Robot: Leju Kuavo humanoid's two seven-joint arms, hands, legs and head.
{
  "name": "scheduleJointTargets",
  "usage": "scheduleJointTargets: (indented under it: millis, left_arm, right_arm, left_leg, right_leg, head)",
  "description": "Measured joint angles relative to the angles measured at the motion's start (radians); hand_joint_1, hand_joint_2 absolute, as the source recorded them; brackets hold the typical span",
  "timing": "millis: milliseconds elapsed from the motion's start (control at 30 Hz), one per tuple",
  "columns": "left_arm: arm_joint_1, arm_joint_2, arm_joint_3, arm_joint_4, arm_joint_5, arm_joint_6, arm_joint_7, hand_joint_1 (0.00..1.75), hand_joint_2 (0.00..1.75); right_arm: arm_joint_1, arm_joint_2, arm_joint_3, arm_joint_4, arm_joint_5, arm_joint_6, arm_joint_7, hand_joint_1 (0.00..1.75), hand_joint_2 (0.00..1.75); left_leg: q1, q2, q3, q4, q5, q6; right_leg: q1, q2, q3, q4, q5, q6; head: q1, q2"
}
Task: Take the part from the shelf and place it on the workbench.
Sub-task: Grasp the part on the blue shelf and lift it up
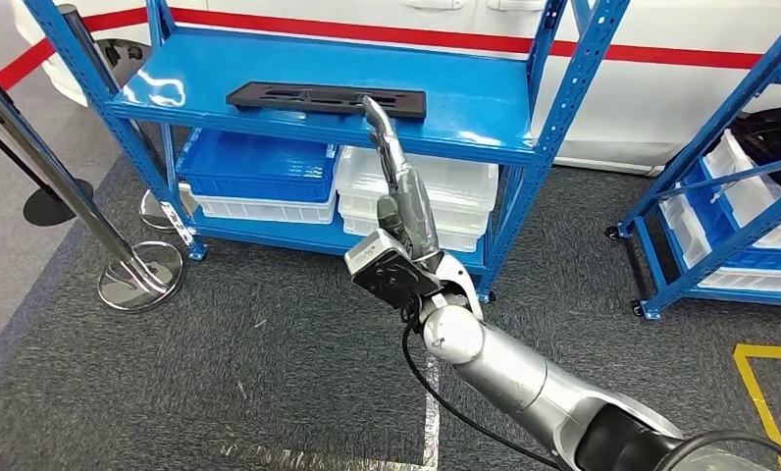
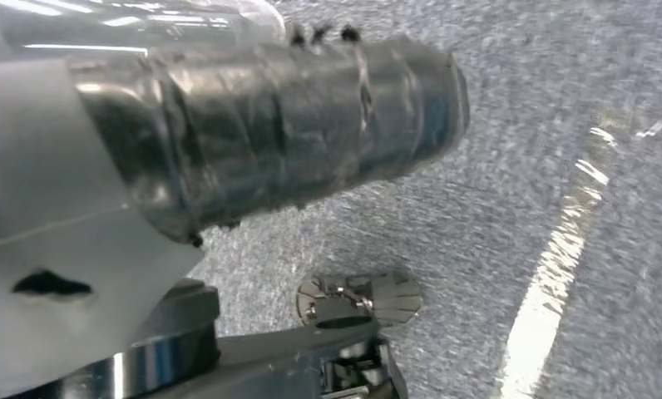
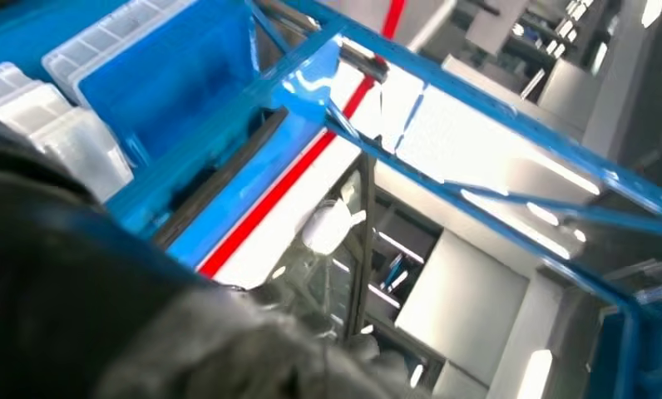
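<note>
The part (image 1: 326,98) is a long flat black piece lying on the top board of the blue shelf (image 1: 485,108). My right hand (image 1: 398,186) reaches up from below with its fingers stretched out straight; the fingertips (image 1: 372,106) stand at the part's front edge, right of its middle, and the hand holds nothing. In the right wrist view the dark bulk of my right hand (image 3: 95,316) is close to the camera, and the part (image 3: 219,176) shows as a dark strip along the blue shelf edge. My left hand (image 2: 286,125) hangs over the grey carpet, its fingers hidden.
Under the top board sit a blue bin (image 1: 259,165) and stacked clear bins (image 1: 436,191). Two chrome stanchions (image 1: 131,265) stand at the left. A second blue rack (image 1: 730,206) with bins is at the right. White tape (image 1: 431,412) and a yellow line (image 1: 759,368) mark the carpet.
</note>
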Motion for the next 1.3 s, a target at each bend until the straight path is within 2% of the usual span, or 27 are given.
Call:
scheduleJointTargets:
  millis: [67,100,200,233,267,300,367,400,433,533,567,600,700,733,767,800,867,933,1000,1033,1100,1167,1200,1233,1267,1300]
  left_arm:
    - [0.001,0.000,0.000,0.001,0.000,-0.001,0.002,0.00,0.00]
    - [0.000,0.000,0.000,0.001,-0.001,-0.002,0.002,0.00,0.00]
    - [-0.001,0.000,0.000,0.002,-0.003,-0.003,0.004,0.00,0.00]
    - [0.000,-0.001,0.000,0.002,-0.003,-0.004,0.005,0.00,0.00]
    - [0.001,-0.001,0.000,0.002,-0.003,-0.004,0.005,0.00,0.00]
    - [0.003,-0.001,0.000,0.002,-0.003,-0.004,0.005,0.00,0.00]
    - [0.003,-0.002,0.000,0.002,-0.004,-0.004,0.005,0.00,0.00]
    - [0.002,-0.003,0.000,0.002,-0.005,-0.005,0.006,0.00,0.00]
    - [0.001,-0.003,0.000,0.002,-0.005,-0.004,0.006,0.00,0.00]
    - [-0.002,-0.003,0.000,0.003,-0.006,-0.004,0.008,0.00,0.00]
    - [-0.003,-0.003,0.000,0.003,-0.006,-0.004,0.008,0.00,0.00]
    - [-0.004,-0.003,0.000,0.003,-0.006,-0.004,0.008,0.00,0.00]
    - [-0.005,-0.003,-0.001,0.003,-0.006,-0.004,0.008,0.00,0.00]
    - [-0.003,-0.003,-0.001,0.003,-0.006,-0.004,0.008,0.00,0.00]
    - [-0.001,-0.003,-0.001,0.003,-0.006,-0.004,0.008,0.00,0.00]
    - [0.000,-0.003,-0.001,0.003,-0.006,-0.004,0.009,0.00,0.00]
    - [0.001,-0.003,-0.001,0.003,-0.008,-0.005,0.011,0.00,0.00]
    - [-0.001,-0.003,-0.002,0.004,-0.010,-0.005,0.013,0.00,0.00]
    - [-0.001,-0.002,-0.003,0.005,-0.011,-0.006,0.015,0.00,0.00]
    - [-0.001,-0.002,-0.004,0.006,-0.011,-0.006,0.016,0.00,0.00]
    - [-0.003,-0.003,-0.004,0.006,-0.013,-0.006,0.017,0.00,0.00]
    - [-0.007,-0.003,-0.005,0.006,-0.015,-0.006,0.017,0.00,0.00]
    - [-0.008,-0.003,-0.006,0.006,-0.016,-0.006,0.017,0.00,0.00]
    - [-0.008,-0.003,-0.007,0.006,-0.016,-0.006,0.018,0.00,0.00]
    - [-0.008,-0.003,-0.007,0.006,-0.016,-0.006,0.019,0.00,0.00]
    - [-0.007,-0.003,-0.008,0.006,-0.016,-0.007,0.021,0.00,0.00]
  right_arm:
    - [-0.001,0.000,0.000,0.001,-0.001,0.000,0.000,0.00,0.00]
    - [-0.003,0.000,0.000,0.002,-0.002,0.000,0.000,0.00,0.00]
    - [-0.001,0.000,0.001,0.006,-0.012,0.001,0.000,0.00,0.00]
    - [0.001,0.000,0.002,0.009,-0.014,0.001,0.000,0.00,0.00]
    - [0.002,0.000,0.002,0.011,-0.015,0.001,0.000,0.00,0.00]
    - [0.002,0.000,0.002,0.013,-0.016,0.002,0.000,0.00,0.00]
    - [0.002,0.000,0.002,0.016,-0.018,0.005,0.000,0.00,0.00]
    - [0.001,0.000,0.002,0.018,-0.021,0.007,0.000,0.00,0.00]
    - [0.001,0.000,0.003,0.019,-0.025,0.009,0.000,0.00,0.00]
    - [-0.001,0.000,0.005,0.022,-0.031,0.013,0.003,0.00,0.00]
    - [-0.002,-0.001,0.005,0.023,-0.032,0.014,0.004,0.00,0.00]
    - [-0.004,-0.001,0.006,0.024,-0.032,0.016,0.005,0.00,0.00]
    - [-0.006,0.000,0.008,0.029,-0.033,0.022,0.009,0.00,0.00]
    - [-0.005,0.000,0.010,0.032,-0.034,0.025,0.012,0.00,0.00]
    - [-0.005,0.000,0.012,0.035,-0.037,0.027,0.014,0.00,0.00]
    - [-0.005,-0.001,0.013,0.038,-0.040,0.031,0.018,0.00,0.00]
    - [-0.007,-0.001,0.016,0.044,-0.046,0.040,0.027,0.00,0.00]
    - [-0.012,0.000,0.019,0.052,-0.047,0.048,0.036,0.00,0.00]
    - [-0.015,0.000,0.023,0.060,-0.047,0.052,0.042,0.00,0.00]
    - [-0.017,0.000,0.024,0.063,-0.047,0.054,0.043,0.00,0.00]
    - [-0.022,0.000,0.025,0.068,-0.047,0.056,0.045,0.00,0.00]
    - [-0.028,0.000,0.027,0.073,-0.047,0.060,0.046,0.00,0.00]
    - [-0.029,0.000,0.029,0.077,-0.047,0.061,0.046,0.00,0.00]
    - [-0.029,0.000,0.031,0.081,-0.047,0.062,0.047,0.00,0.00]
    - [-0.028,0.000,0.033,0.085,-0.047,0.062,0.048,0.00,0.00]
    - [-0.028,0.000,0.034,0.089,-0.047,0.062,0.048,0.00,0.00]
  left_leg:
    - [0.004,-0.002,0.018,-0.008,-0.008,0.013]
    - [0.006,-0.003,0.029,-0.012,-0.013,0.018]
    - [0.007,-0.003,0.054,-0.015,-0.034,0.026]
    - [0.007,-0.004,0.065,-0.015,-0.043,0.026]
    - [0.007,-0.005,0.078,-0.015,-0.053,0.025]
    - [0.008,-0.006,0.093,-0.015,-0.064,0.024]
    - [0.007,-0.007,0.123,-0.013,-0.088,0.018]
    - [0.006,-0.008,0.130,-0.012,-0.098,0.012]
    - [0.005,-0.008,0.133,-0.012,-0.108,0.006]
    - [0.005,-0.007,0.135,0.002,-0.114,-0.012]
    - [0.006,-0.006,0.131,0.023,-0.115,-0.016]
    - [0.007,-0.004,0.114,0.057,-0.123,-0.020]
    - [0.010,-0.001,0.006,0.217,-0.184,-0.033]
    - [0.010,-0.001,-0.026,0.247,-0.200,-0.035]
    - [0.010,-0.001,-0.045,0.249,-0.198,-0.035]
    - [0.010,-0.001,-0.049,0.222,-0.175,-0.034]
    - [0.009,-0.001,-0.025,0.104,-0.073,-0.025]
    - [0.003,-0.001,-0.008,0.025,-0.023,-0.014]
    - [-0.001,-0.001,-0.008,0.018,-0.025,-0.005]
    - [0.001,-0.001,-0.002,0.015,-0.014,0.000]
    - [0.007,-0.001,0.011,0.004,-0.012,0.008]
    - [0.010,-0.001,0.023,-0.003,-0.017,0.016]
    - [0.010,-0.001,0.026,-0.002,-0.021,0.020]
    - [0.010,-0.001,0.030,-0.002,-0.026,0.021]
    - [0.010,-0.002,0.034,-0.001,-0.032,0.022]
    - [0.010,-0.004,0.041,0.001,-0.039,0.021]
  right_leg:
    - [-0.001,-0.001,-0.015,0.039,-0.002,0.007]
    - [-0.002,-0.001,-0.041,0.084,-0.010,0.011]
    - [-0.005,-0.001,-0.170,0.257,-0.060,0.020]
    - [-0.006,-0.001,-0.205,0.282,-0.070,0.022]
    - [-0.006,-0.001,-0.223,0.276,-0.061,0.023]
    - [-0.007,-0.001,-0.225,0.237,-0.030,0.022]
    - [-0.005,-0.002,-0.206,0.111,0.077,0.017]
    - [-0.002,-0.003,-0.195,0.063,0.115,0.011]
    - [0.001,-0.003,-0.189,0.034,0.141,0.005]
    - [0.003,-0.001,-0.176,0.020,0.141,-0.019]
    - [0.002,-0.001,-0.167,0.016,0.136,-0.026]
    - [0.001,-0.001,-0.157,0.014,0.131,-0.033]
    - [0.002,-0.001,-0.134,0.011,0.111,-0.042]
    - [0.003,0.000,-0.126,0.012,0.103,-0.043]
    - [0.003,0.001,-0.116,0.013,0.095,-0.043]
    - [0.004,0.002,-0.105,0.015,0.086,-0.042]
    - [0.004,0.002,-0.082,0.020,0.064,-0.038]
    - [0.007,0.004,-0.069,0.025,0.048,-0.029]
    - [0.009,0.006,-0.066,0.028,0.038,-0.018]
    - [0.011,0.006,-0.066,0.029,0.032,-0.012]
    - [0.011,0.006,-0.076,0.057,0.011,-0.001]
    - [0.010,0.004,-0.130,0.159,-0.029,0.008]
    - [0.009,0.003,-0.171,0.225,-0.048,0.011]
    - [0.007,0.003,-0.209,0.276,-0.054,0.014]
    - [0.005,0.003,-0.232,0.296,-0.041,0.016]
    - [0.003,0.002,-0.236,0.276,-0.009,0.016]
  head:
    - [0.002,0.000]
    - [0.002,0.000]
    - [0.003,0.000]
    - [0.003,0.000]
    - [0.003,0.000]
    - [0.003,0.000]
    - [0.003,0.000]
    - [0.002,0.000]
    - [0.001,0.000]
    - [-0.001,0.000]
    - [-0.002,0.000]
    - [-0.002,0.000]
    - [-0.005,0.000]
    - [-0.005,0.000]
    - [-0.005,0.000]
    - [-0.005,0.000]
    - [-0.004,0.000]
    - [-0.006,0.000]
    - [-0.008,0.000]
    - [-0.008,0.000]
    - [-0.007,0.000]
    - [-0.006,0.000]
    - [-0.005,0.000]
    - [-0.005,0.000]
    - [-0.005,0.000]
    - [-0.005,0.000]
